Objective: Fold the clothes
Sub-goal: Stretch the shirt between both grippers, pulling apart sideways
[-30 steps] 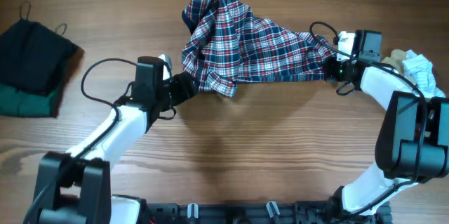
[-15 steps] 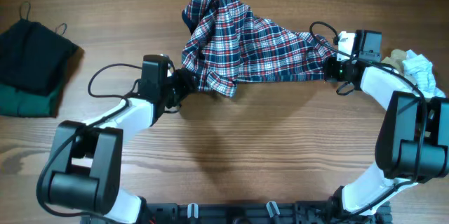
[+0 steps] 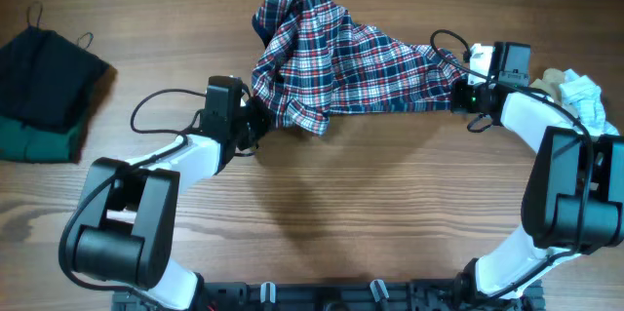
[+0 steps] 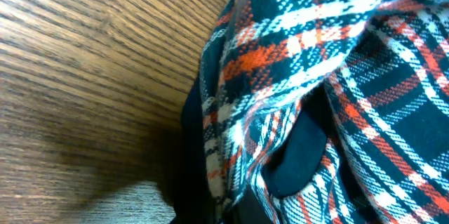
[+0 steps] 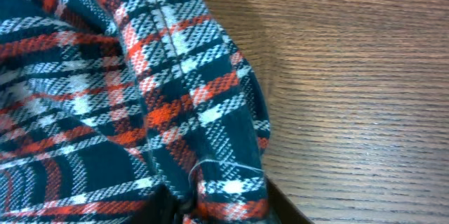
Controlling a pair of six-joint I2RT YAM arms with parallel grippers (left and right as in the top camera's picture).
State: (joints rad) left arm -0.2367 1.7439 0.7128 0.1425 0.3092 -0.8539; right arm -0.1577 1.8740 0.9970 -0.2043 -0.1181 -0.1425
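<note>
A crumpled red, navy and white plaid shirt (image 3: 351, 62) lies across the back middle of the wooden table (image 3: 390, 204). My left gripper (image 3: 258, 121) is at its lower left edge, shut on a fold of the plaid. In the left wrist view the plaid cloth (image 4: 337, 76) with navy trim covers the right side of the frame and runs down into my left gripper (image 4: 231, 210). My right gripper (image 3: 458, 92) is at the shirt's right end. In the right wrist view a hemmed plaid corner (image 5: 196, 112) is bunched in my right gripper (image 5: 210, 213), whose dark fingers press on it.
A stack of black and dark green clothes (image 3: 44, 87) sits at the left edge. A white crumpled cloth (image 3: 582, 92) lies at the far right, behind my right arm. Bare wood stretches in front of the shirt.
My left gripper slid right to the shirt's lower left edge and closed on it. The right gripper stayed at the right end and tightened on the cloth.
</note>
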